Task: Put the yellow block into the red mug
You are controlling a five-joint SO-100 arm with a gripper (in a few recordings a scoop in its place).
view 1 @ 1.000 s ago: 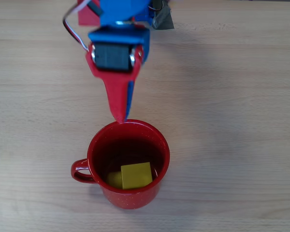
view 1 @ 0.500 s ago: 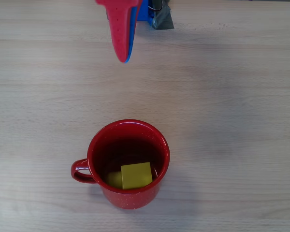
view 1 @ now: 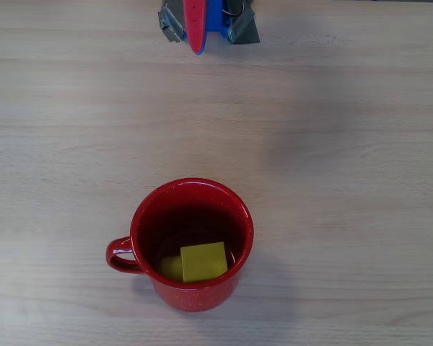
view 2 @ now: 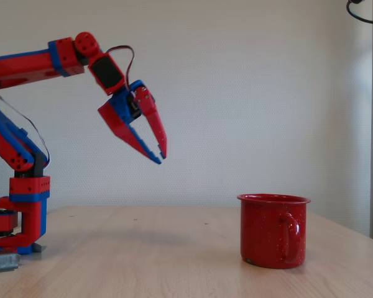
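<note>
In the fixed view, the red-and-blue arm point(view 2: 25, 65) rises from its base point(view 2: 15, 226) at the left end of the pale wooden bench point(view 2: 143, 254) and reaches rightward, high above the surface. Its end effector point(view 2: 161, 156) hangs in the air, tilted down and to the right, well above the bench and well to the left of the red mug point(view 2: 273, 231). The two fingers lie close together and their tips all but meet, with only a thin sliver of wall showing between them higher up; nothing is held between them, so it reads as clenched and empty.

In the overhead view, the tips of the end effector point(view 1: 196, 47) poke in at the top edge, left of centre, red on the left and blue on the right, pressed side by side. Grey tape point(view 1: 242, 29) sits on the bench point(view 1: 346, 144) just beside them. A broad stretch of bare wood separates them from the red mug point(view 1: 193, 299), which stands upright near the bottom edge, a little left of centre, its loop handle point(view 1: 119, 254) pointing left in this view. The yellow block point(view 1: 203, 261) lies inside the mug, on its dark red floor, against the wall nearest the bottom edge, one flat face upward; a yellowish reflection shows on the inner wall just to its left.

In the fixed view the mug sits at the right, its handle facing the camera.
</note>
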